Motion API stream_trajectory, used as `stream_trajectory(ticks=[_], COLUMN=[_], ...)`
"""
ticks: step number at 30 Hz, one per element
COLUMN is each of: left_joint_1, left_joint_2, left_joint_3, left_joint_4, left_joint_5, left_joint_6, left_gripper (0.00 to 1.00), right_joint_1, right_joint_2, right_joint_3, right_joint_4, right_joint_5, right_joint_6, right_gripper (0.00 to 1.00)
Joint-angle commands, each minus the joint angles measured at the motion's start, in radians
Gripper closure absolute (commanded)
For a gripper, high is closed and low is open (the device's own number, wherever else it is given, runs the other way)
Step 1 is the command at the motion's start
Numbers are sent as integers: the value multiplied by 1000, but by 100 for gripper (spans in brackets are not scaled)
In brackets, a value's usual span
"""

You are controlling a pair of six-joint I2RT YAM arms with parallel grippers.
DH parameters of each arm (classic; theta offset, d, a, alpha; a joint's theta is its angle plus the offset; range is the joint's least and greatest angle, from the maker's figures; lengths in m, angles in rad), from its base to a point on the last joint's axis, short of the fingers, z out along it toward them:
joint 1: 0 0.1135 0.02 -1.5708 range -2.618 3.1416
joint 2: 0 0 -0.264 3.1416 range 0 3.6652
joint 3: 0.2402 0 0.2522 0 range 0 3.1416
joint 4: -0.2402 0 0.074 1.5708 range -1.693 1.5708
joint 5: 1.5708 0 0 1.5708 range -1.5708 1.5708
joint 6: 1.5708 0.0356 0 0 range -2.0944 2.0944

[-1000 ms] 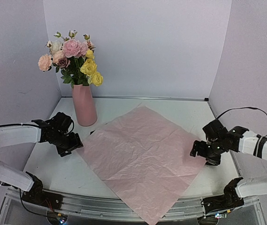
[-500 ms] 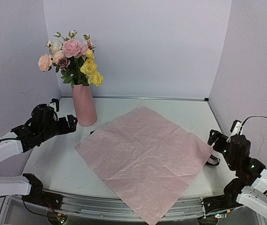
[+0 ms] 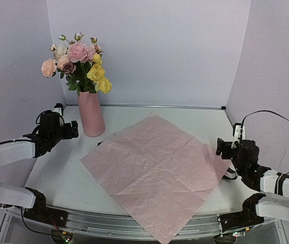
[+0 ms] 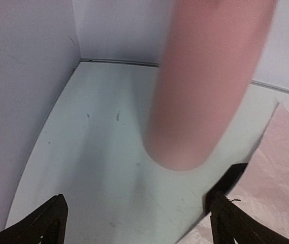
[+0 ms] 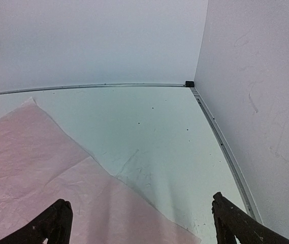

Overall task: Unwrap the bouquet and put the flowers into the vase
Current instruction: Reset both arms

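1. Left gripper (image 4: pixel 136 216): we see its 2 fingers set wide apart at the bottom corners of the left wrist view, with nothing between them. In the top view it hangs above the left part of the table (image 3: pixel 149 113), aimed at the vase (image 3: pixel 91 114) and near it, but not touching.

2. Right gripper (image 5: pixel 144 221): we see its 2 fingers equally far apart and holding nothing. It sits at the right side of the table, at the right corner of the paper sheet (image 3: pixel 154 170). The right wrist view shows the sheet under the left finger and bare table under the right one.

3. Vase: it stands upright at the far left of the table, close to the back wall (image 3: pixel 164 51). In the left wrist view it is close and blurred.

4. Flowers (image 3: pixel 81 63): the stems sit inside the vase. Pink, cream and yellow blooms and green leaves spread above its rim.

5. Paper sheet: it lies spread flat and creased over the middle of the table, 1 corner past the near edge. Its far-left edge runs just beside the vase base, apart from it.

6. A small black piece (image 4: pixel 231 177) shows at that edge of the sheet; we cannot tell what it is.
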Motion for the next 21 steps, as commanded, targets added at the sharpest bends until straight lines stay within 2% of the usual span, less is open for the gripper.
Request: stream_trajectory(ticks=[1, 5, 10, 15, 21], left_joint_1=[130, 183, 202, 202, 202], left_joint_2=[23, 59, 158, 265, 344], left_joint_3=[-51, -137, -215, -220, -229], left_joint_4=[200, 392, 614, 733, 835], left_joint_5=[19, 10, 13, -14, 73], left_joint_6=[27, 63, 52, 86, 173], left_gripper=[0, 0, 0, 0, 1], right_joint_1=[-167, -252, -290, -345, -348], right_joint_2=[113, 248, 384, 457, 566], right_joint_3=[-11, 7, 46, 42, 12], right_joint_4=[323, 453, 538, 615, 745], right_joint_5=[-94, -229, -280, -345, -441], right_joint_6=[-17, -71, -134, -127, -164], right_gripper=[5, 2, 2, 2, 2])
